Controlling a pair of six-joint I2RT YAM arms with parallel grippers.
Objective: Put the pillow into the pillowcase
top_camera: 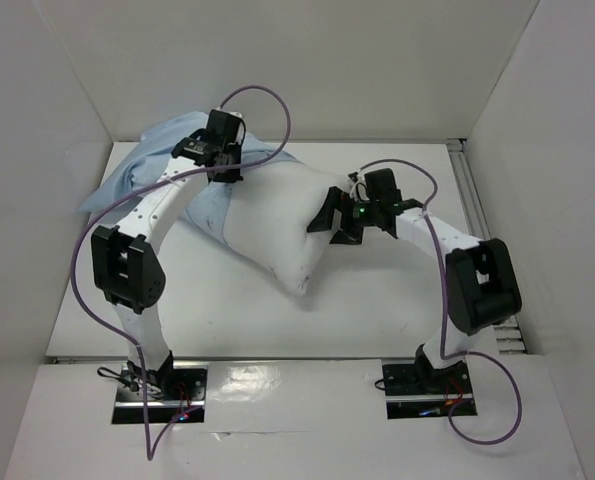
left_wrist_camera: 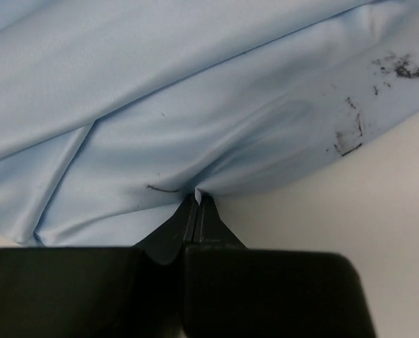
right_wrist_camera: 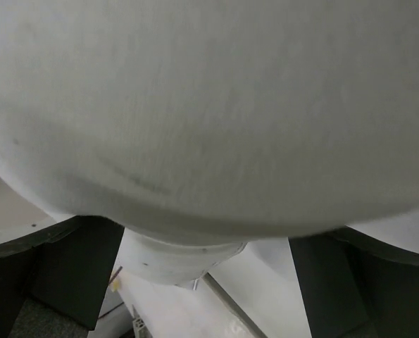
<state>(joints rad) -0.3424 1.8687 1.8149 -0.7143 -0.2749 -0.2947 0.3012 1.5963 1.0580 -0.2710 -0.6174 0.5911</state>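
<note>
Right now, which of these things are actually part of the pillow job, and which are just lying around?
Part of the job:
- pillow, white, its end between the open fingers of the right gripper
- pillowcase, light blue, pinched by the left gripper

Not part of it:
- purple cables on the arms
- table
- white walls

Right wrist cam is basically all pillow [right_wrist_camera: 209, 105], soft and blurry, running off the top and both sides, and both fingers [right_wrist_camera: 61, 267] get clipped at the bottom corners. From the top, the right gripper [top_camera: 339, 228] tips are tucked against the pillow, so contact is hidden. The left gripper [top_camera: 222, 160] covers where the pillowcase [top_camera: 137, 170] meets the pillow, so can't tell how far in it sits.
</note>
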